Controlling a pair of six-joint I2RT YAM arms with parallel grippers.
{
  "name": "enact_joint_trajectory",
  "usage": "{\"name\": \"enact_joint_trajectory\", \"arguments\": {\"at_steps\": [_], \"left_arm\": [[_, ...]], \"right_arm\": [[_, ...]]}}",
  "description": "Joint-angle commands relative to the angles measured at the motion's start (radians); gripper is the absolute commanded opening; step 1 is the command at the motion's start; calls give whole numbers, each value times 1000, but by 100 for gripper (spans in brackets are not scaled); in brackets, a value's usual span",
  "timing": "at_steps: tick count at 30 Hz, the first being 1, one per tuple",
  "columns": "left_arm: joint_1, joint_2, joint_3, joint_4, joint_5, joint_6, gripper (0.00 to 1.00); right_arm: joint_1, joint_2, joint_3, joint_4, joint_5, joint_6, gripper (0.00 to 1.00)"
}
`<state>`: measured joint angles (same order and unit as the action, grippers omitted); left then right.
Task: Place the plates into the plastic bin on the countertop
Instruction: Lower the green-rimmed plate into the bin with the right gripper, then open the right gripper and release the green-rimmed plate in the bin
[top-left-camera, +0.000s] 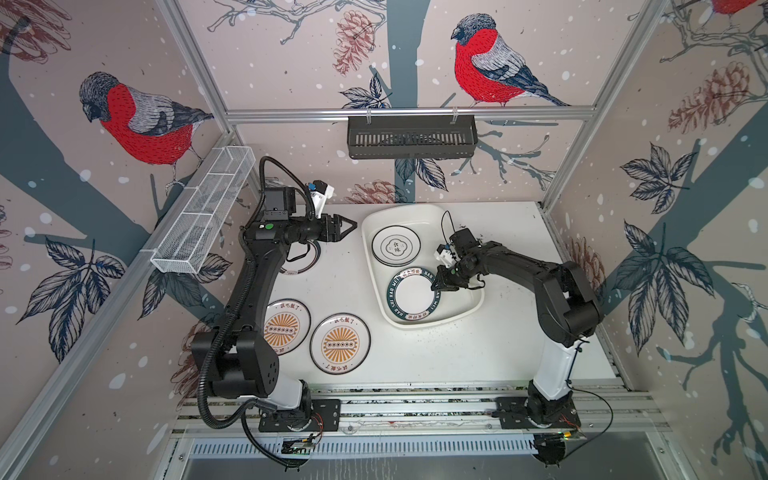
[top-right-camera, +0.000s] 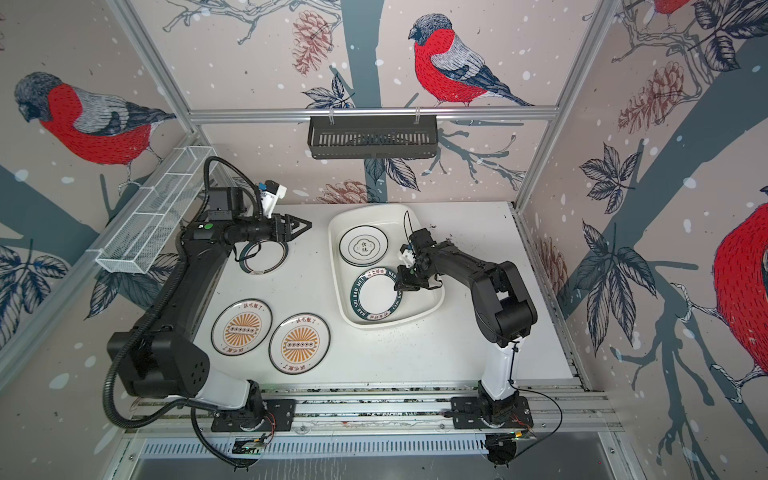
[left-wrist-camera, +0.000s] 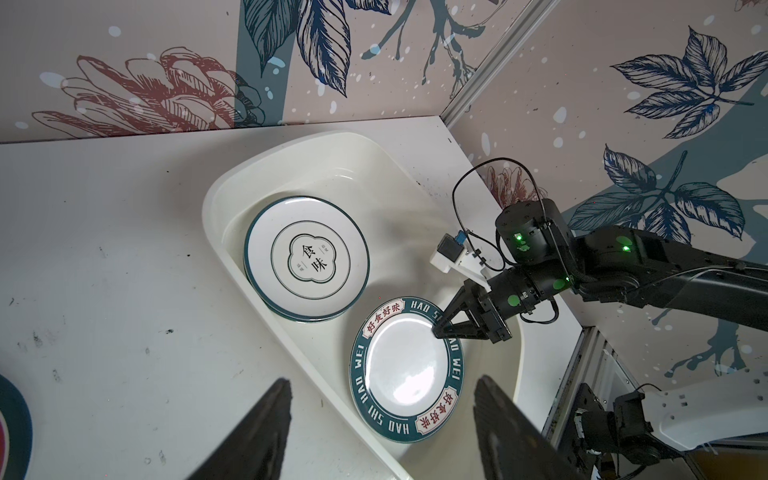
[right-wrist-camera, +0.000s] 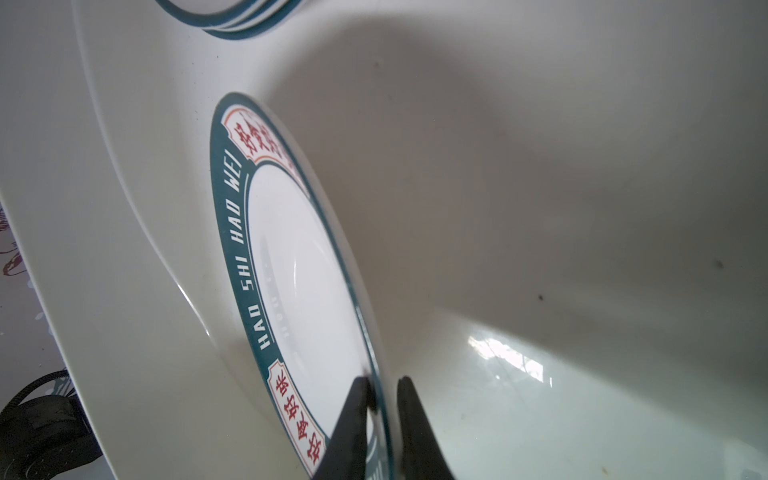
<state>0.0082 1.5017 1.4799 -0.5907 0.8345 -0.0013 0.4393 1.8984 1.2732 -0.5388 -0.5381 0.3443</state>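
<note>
right gripper (right-wrist-camera: 382, 380) straddles rim of lettered plate (top-left-camera: 411, 297), fingers barely apart, can't tell if pinching. plate lies in plastic bin (top-left-camera: 415, 214) right under that gripper. left gripper (top-left-camera: 352, 226) spread wide, empty; two sunburst plates (top-left-camera: 340, 343) on tabletop (top-left-camera: 478, 353) back toward its base.

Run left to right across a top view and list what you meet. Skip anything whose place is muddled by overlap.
white wire-mesh basket → left sunburst plate → right sunburst plate → plastic bin → right arm's elbow. Left out: the plate half hidden under the left arm, and the two plates in the bin, which overlap sideways.
</note>
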Motion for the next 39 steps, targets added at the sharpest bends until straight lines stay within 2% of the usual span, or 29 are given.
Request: {"name": "enact_joint_trajectory", "arguments": {"at_steps": [1,21,39], "left_arm": [[-1,-1,9,-18,17,7,70],[-1,-14,2,-12,18,12,70],[-1,-14,16,-24,26,18,70]], "right_arm": [[3,11,9,-13,26,-13,16],[15,79,31,-18,52,-16,19],[18,100,55,-30,69,-15,27]]}}
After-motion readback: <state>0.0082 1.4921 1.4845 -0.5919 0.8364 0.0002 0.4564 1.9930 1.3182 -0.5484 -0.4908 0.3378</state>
